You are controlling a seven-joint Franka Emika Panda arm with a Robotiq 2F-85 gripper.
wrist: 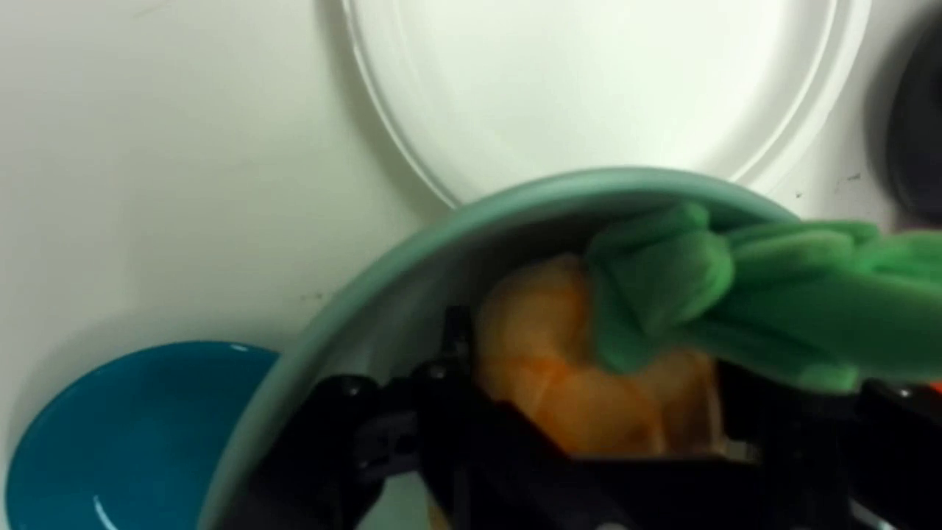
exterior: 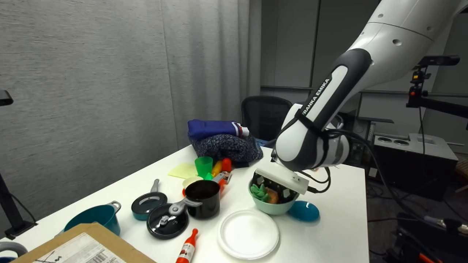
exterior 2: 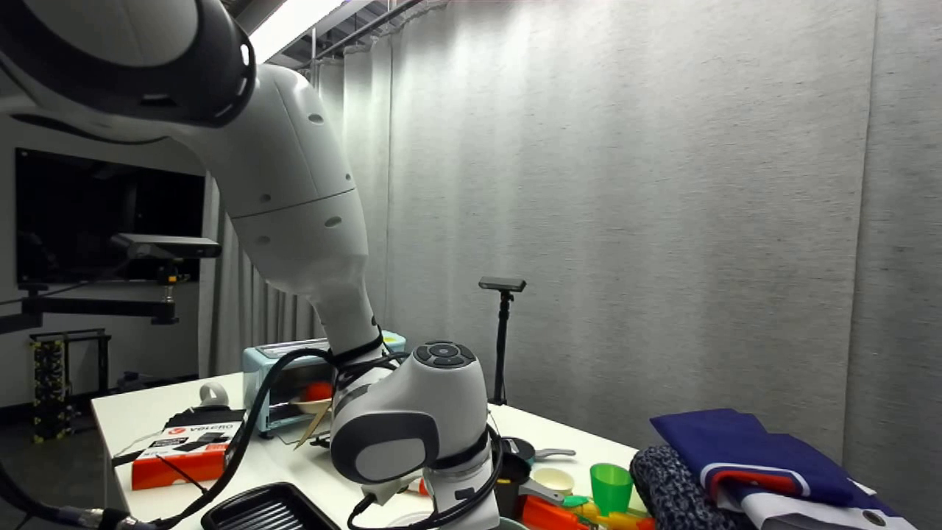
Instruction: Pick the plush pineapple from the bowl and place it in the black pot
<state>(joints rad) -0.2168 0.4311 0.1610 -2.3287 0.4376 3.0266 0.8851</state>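
Observation:
The plush pineapple [exterior: 272, 196], with an orange body and green leaves, sits in the mint-green bowl [exterior: 272, 209]. In the wrist view the pineapple [wrist: 567, 390] has its leaves to the right, over the rim of the bowl [wrist: 412, 254]. My gripper [wrist: 596, 383] is down in the bowl with one dark finger on each side of the orange body. The body appears to touch both fingers; whether they squeeze it I cannot tell. The fingertips are hidden. The black pot [exterior: 210, 204] stands uncovered beyond the plate; it is partly hidden in an exterior view [exterior 2: 508, 492].
A white plate [exterior: 248, 233] lies beside the bowl. A blue dish [exterior: 305, 211] touches or nearly touches the bowl. A black lid [exterior: 168, 221], a frying pan [exterior: 148, 202], a green cup [exterior: 204, 166], a red bottle [exterior: 187, 248] and a teal pot [exterior: 95, 217] stand around.

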